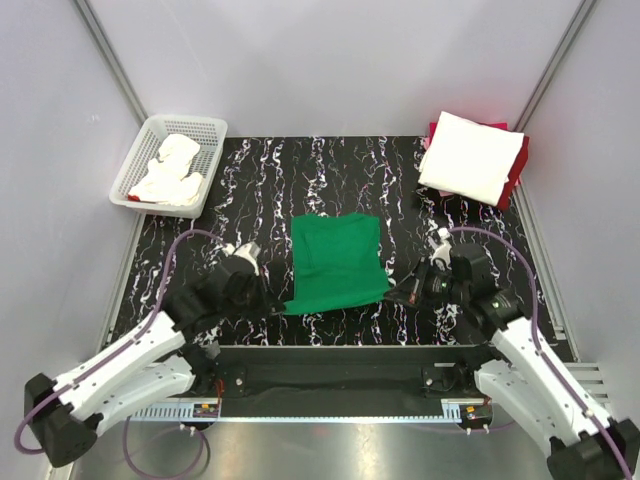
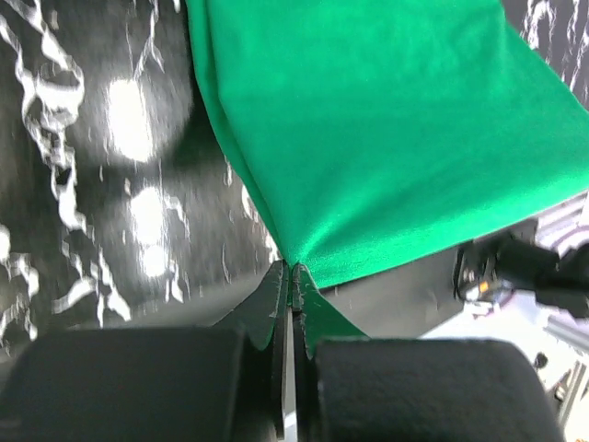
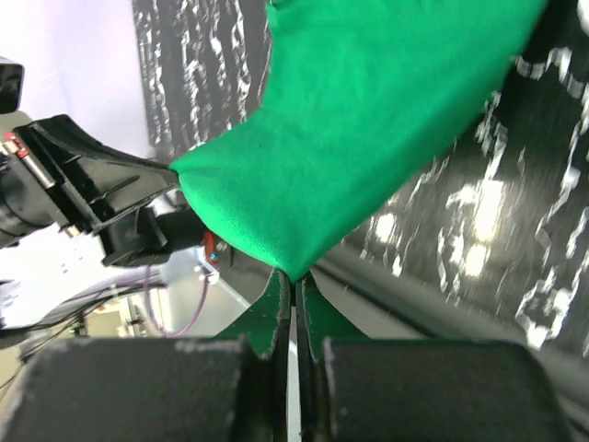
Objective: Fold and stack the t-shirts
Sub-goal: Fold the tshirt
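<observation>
green t-shirt [image 1: 336, 262] corners nipped, left pincer [image 2: 291, 273], right pincer [image 3: 294, 278]

The bright green soft-fabric t-shirt [image 2: 386, 138] runs off the top edge in both wrist views, one corner vanishing between the pressed-together fingers of the left gripper [image 2: 291, 276], another inside the right gripper [image 3: 294, 281]. Overhead, the red folded t-shirt [image 1: 521, 172] lies almost wholly buried under the white folded t-shirt [image 1: 470, 157], only a rim peeking out, and the white crumpled cloth [image 1: 172, 172] in the white plastic mesh basket [image 1: 186, 121] is too bunched to tell one piece from several. Under the left wrist, the black white-veined tabletop [image 2: 83, 212] shows fairly sharp.
</observation>
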Controlling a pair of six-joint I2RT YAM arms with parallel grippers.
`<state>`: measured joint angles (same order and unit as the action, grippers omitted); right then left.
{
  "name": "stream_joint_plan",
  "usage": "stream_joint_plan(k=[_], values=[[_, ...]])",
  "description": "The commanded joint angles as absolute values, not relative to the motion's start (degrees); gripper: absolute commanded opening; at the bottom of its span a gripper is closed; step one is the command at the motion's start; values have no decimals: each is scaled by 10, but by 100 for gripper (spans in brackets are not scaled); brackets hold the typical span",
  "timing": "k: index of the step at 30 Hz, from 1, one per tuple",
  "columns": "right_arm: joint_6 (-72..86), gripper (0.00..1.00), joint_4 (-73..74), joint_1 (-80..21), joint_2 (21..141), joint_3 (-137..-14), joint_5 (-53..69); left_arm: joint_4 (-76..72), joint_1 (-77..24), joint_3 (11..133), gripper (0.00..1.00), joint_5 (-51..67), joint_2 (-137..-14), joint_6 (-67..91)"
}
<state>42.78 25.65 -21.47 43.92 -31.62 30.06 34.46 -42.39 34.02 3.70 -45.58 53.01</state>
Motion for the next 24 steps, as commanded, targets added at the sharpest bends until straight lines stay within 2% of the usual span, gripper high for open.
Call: stream_joint_plan(k=[1, 6, 10, 24], values=[[468, 0, 370, -220, 385, -341, 298, 443, -437, 387, 0, 1, -425, 566], [437, 0, 442, -220, 404, -414, 240, 498, -436, 490, 2, -61, -467, 519], [412, 0, 462, -220, 446, -463, 189, 511, -432, 560, 2, -81, -570, 483], [352, 0, 432, -203, 615, -579, 109, 475, -335, 700, 2, -15, -743, 402]])
